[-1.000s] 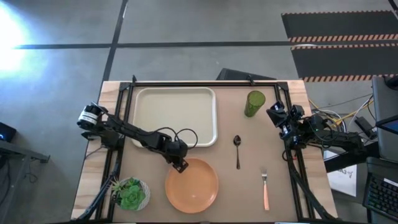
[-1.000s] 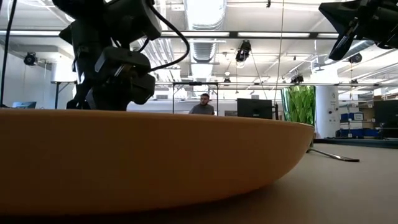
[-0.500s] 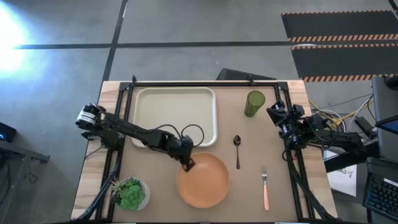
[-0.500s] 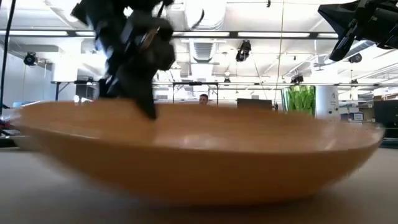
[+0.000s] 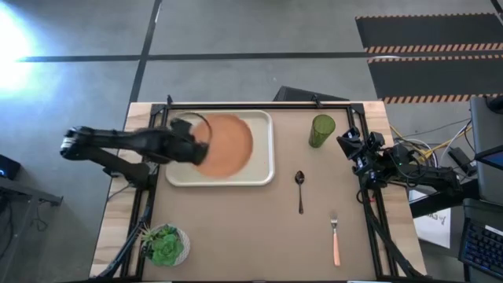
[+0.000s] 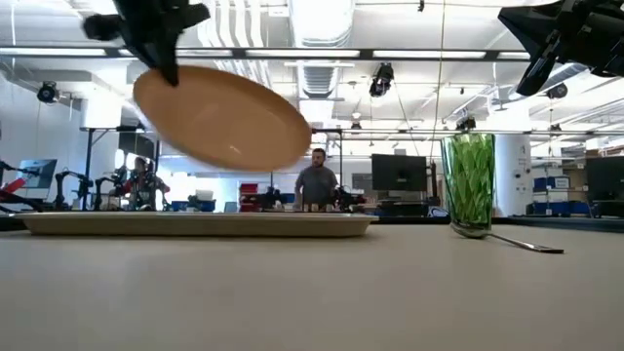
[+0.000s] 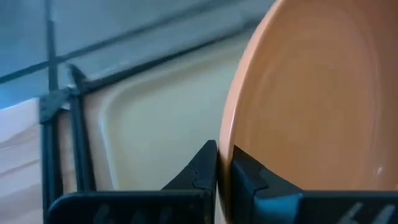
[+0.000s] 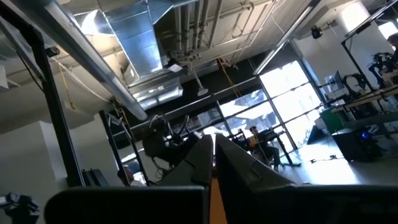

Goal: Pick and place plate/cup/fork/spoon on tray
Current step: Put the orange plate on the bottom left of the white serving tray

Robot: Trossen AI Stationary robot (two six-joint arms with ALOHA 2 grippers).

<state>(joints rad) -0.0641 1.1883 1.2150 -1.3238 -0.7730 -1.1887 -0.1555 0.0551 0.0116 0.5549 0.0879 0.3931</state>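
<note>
Tabletop: brown, wood-edged.
Left end effector: clamped on the plate rim, plate tilted in the air above the tray.
Right end effector: closed, empty, at 3 o'clock.
Done: nothing set down yet.
Left: cup at 1 o'clock, spoon, fork at 5 o'clock.

This is a big open robotics lab or industrial workshop, not a home. Beyond the desk run exposed ceiling ducts, pipes and strip lights, with people seated at workbenches among monitors. From above, a grey concrete floor shows black-and-orange hazard striping, and tall windows sit under bare steel beams.
</note>
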